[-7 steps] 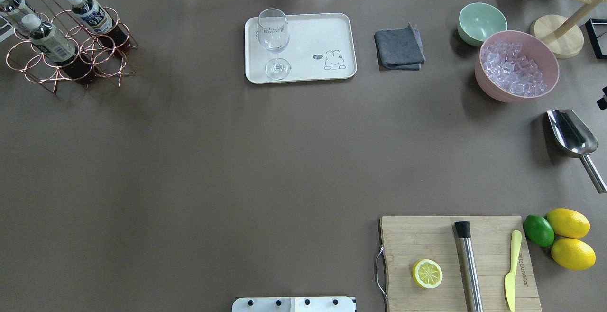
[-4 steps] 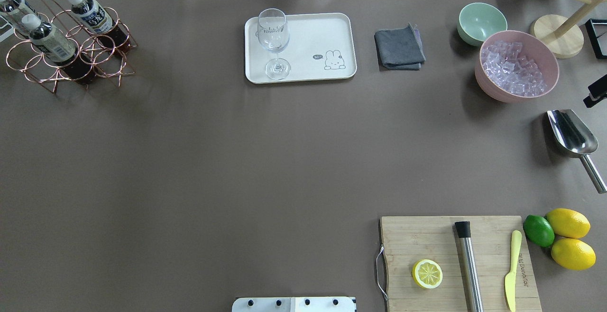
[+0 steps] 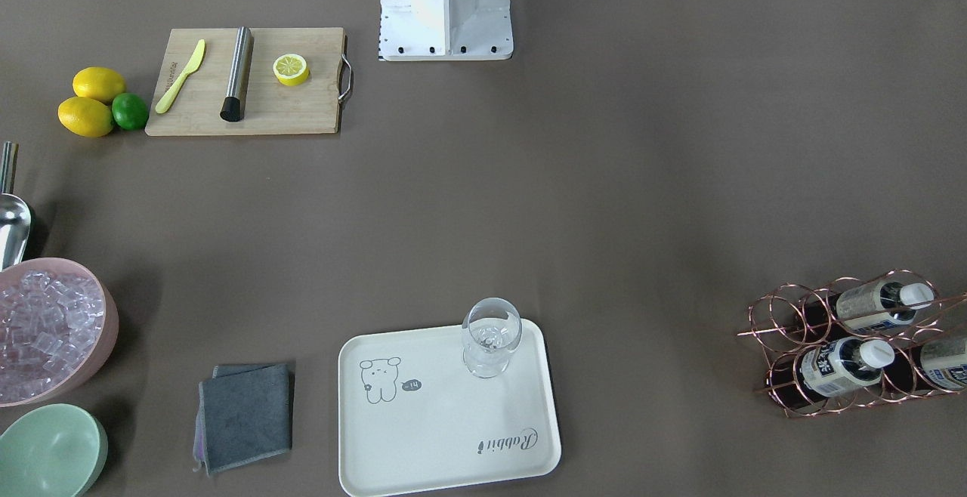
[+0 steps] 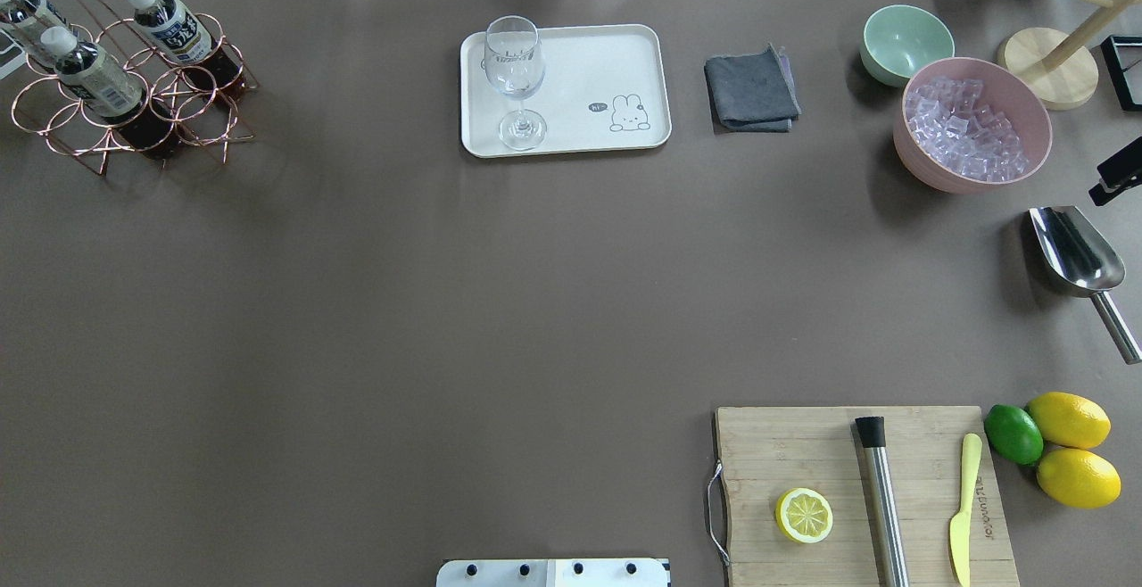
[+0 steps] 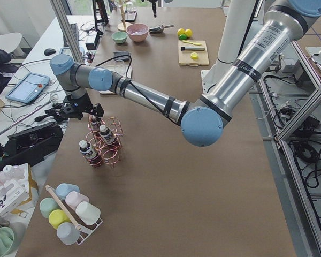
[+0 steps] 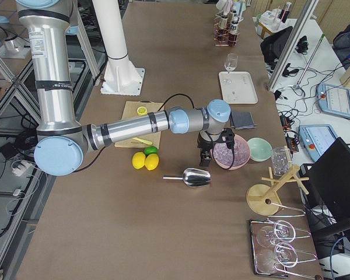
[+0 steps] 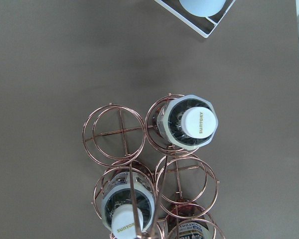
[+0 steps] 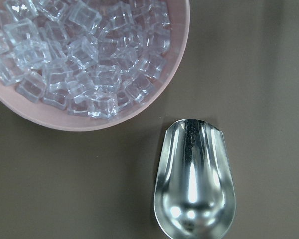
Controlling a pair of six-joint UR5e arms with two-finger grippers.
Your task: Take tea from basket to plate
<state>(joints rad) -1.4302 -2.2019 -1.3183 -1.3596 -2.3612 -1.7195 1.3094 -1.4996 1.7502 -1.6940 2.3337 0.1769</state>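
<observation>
Three tea bottles (image 4: 169, 23) (image 4: 85, 70) (image 4: 20, 14) stand upright in the copper wire basket (image 4: 192, 114) at the table's far left corner. From straight above, the left wrist view shows a white tea cap (image 7: 200, 122) in one ring of the basket (image 7: 120, 132). The plate (image 4: 589, 61) lies mid-table at the far side, with an empty wine glass (image 4: 516, 70) on it. My left gripper (image 5: 83, 113) hangs just over the bottles; it is open. My right gripper (image 6: 213, 149) hovers between the ice bowl and the scoop, open.
At the right are a pink bowl of ice (image 4: 928, 172), a metal scoop (image 4: 1075, 252), a green bowl (image 4: 906, 38), a wooden stand (image 4: 1048, 70) and a grey cloth (image 4: 751, 89). A cutting board (image 4: 803, 444) with lemon half, muddler and knife lies near right, with whole citrus beside it.
A dark part of my right gripper has slid further into the overhead view at the right edge. The bottles, basket and plate have not moved.
</observation>
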